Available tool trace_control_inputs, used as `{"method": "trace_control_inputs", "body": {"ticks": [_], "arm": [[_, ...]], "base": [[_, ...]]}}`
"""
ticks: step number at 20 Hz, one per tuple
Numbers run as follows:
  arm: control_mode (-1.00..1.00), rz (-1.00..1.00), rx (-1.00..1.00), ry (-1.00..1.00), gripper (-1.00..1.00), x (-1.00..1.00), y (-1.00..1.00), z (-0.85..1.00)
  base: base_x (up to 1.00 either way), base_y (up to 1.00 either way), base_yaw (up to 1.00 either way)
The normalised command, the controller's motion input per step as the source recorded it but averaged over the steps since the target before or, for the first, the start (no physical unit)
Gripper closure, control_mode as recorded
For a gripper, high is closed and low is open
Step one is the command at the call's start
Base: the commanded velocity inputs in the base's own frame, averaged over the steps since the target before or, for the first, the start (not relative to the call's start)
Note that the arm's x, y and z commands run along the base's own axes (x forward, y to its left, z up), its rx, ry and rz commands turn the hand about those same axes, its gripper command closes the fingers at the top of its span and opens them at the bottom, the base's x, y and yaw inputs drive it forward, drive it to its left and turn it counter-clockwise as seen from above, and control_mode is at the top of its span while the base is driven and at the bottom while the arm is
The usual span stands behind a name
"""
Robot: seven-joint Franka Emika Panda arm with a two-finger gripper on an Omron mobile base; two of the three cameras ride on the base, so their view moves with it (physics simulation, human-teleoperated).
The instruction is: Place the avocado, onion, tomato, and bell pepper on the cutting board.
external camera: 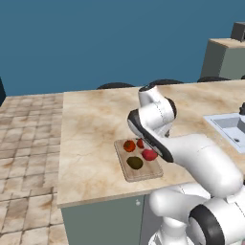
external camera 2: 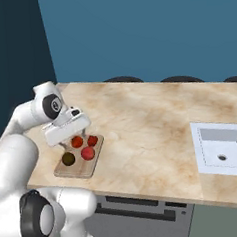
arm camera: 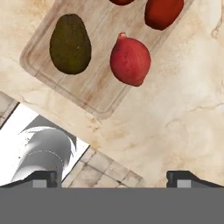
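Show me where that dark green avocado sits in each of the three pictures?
Left base view: the avocado lies near the front of the cutting board.
Right base view: the board's front left corner.
Hand view: upper left.
Shared landmark: the pinkish onion lies beside it.

Marble counter (external camera: 91, 134) w/ cutting board (external camera: 143, 170) near front edge, sink (external camera 2: 218, 148) at right.
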Motion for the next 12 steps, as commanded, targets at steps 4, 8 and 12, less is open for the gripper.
{"method": "trace_control_inputs", "body": {"ticks": [4,8,12], "arm": [[-1.00,0.00,-0.07,-0.23,-1.00,-0.47,0.00,0.53],[-1.00,0.00,-0.07,-0.26,-1.00,-0.49,0.00,0.46],[-1.00,0.00,-0.09,-0.28,-1.00,-0.47,0.00,0.41]], "base": [[0.00,0.00,0.00],[0.00,0.00,0.00],[0.00,0.00,0.00]]}}
